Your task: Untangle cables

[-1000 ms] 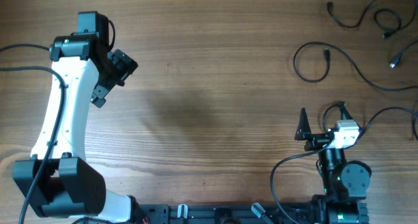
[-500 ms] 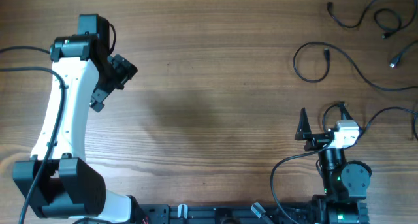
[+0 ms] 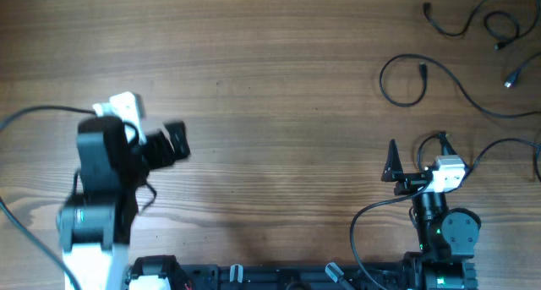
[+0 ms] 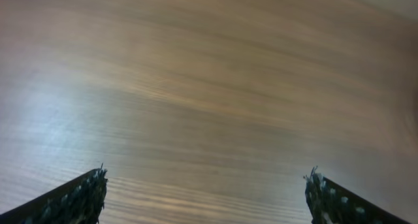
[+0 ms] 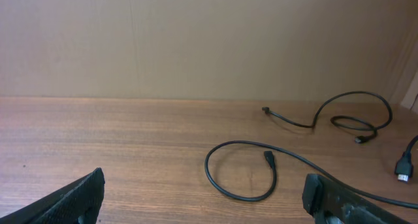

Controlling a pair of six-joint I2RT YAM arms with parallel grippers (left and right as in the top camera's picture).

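The cables lie as separate loose strands at the table's far right. One thin black cable forms a loop [image 3: 401, 79] [image 5: 239, 173] with its plug end [image 5: 269, 159] inside the loop. One more strand curls behind it, and a plug [image 5: 401, 166] shows at the right edge. My right gripper [image 3: 416, 152] [image 5: 202, 198] stands open just in front of the loop, touching nothing. My left gripper [image 3: 175, 142] [image 4: 206, 194] is open over bare wood at the left, far from every cable, and is blurred.
The right arm's own thicker black cable [image 3: 372, 218] curves beside its base at the front right. Another thin strand [image 3: 507, 146] runs off the right edge. The wooden table [image 3: 279, 87] spreads between the two arms.
The left arm has swung back from its stretch at the far left; its gripper rose a little and moved toward the front. The right arm and cables stayed still.
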